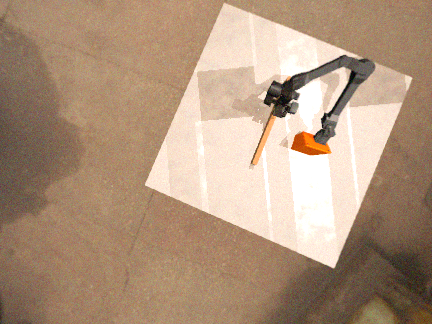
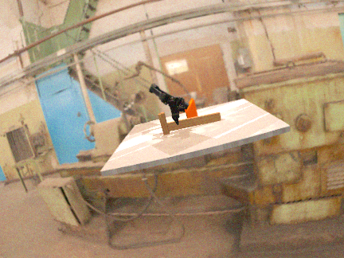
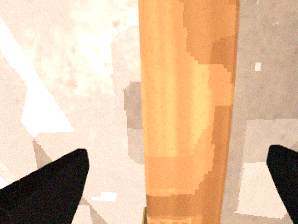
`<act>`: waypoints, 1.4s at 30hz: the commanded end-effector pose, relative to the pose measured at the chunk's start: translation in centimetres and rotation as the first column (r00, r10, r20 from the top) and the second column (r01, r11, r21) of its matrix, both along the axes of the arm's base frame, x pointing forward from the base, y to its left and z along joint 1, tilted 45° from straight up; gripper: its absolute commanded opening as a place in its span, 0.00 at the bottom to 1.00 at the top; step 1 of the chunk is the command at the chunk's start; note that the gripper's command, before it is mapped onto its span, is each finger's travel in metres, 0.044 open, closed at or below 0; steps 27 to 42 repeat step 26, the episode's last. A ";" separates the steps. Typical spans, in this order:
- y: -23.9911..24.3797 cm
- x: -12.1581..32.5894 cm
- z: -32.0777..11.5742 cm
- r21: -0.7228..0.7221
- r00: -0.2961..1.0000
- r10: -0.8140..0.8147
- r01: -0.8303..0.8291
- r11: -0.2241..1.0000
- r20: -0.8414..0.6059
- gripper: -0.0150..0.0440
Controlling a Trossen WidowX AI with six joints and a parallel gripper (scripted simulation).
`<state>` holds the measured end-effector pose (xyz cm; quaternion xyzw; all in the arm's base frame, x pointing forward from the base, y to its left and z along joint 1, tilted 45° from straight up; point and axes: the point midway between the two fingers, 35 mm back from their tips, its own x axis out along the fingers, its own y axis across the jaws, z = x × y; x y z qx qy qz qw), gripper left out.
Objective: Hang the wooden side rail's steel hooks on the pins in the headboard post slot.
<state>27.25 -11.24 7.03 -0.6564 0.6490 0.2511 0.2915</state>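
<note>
The wooden side rail (image 1: 262, 142) (image 2: 203, 120) (image 3: 175, 75) is long and orange-brown. In the exterior view its near end meets the upright headboard post (image 2: 163, 124), and its far end appears down at the table. The hooks, pins and slot cannot be made out, so their seating cannot be told. My gripper (image 1: 281, 106) (image 2: 176, 122) (image 3: 178, 156) is open near the post end. In the wrist view its black fingers stand wide apart, one on each side of the rail, with gaps to it. The arm hides most of the post in the top view.
The white table (image 1: 225, 200) (image 2: 131, 159) carries everything, with its edges tilted in the top and exterior views. An orange block-like base (image 1: 309, 144) (image 2: 192, 109) stands beside the rail, under the arm's lower end. The arm (image 1: 320, 70) arches high over the table from there.
</note>
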 end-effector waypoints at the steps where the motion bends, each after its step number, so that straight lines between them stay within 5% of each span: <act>1: 0.9 0.0 1.2 -0.008 1.000 -0.001 0.001 1.000 0.010 1.00; 42: 2.8 0.3 -0.7 -0.003 1.000 0.005 -0.005 1.000 0.008 1.00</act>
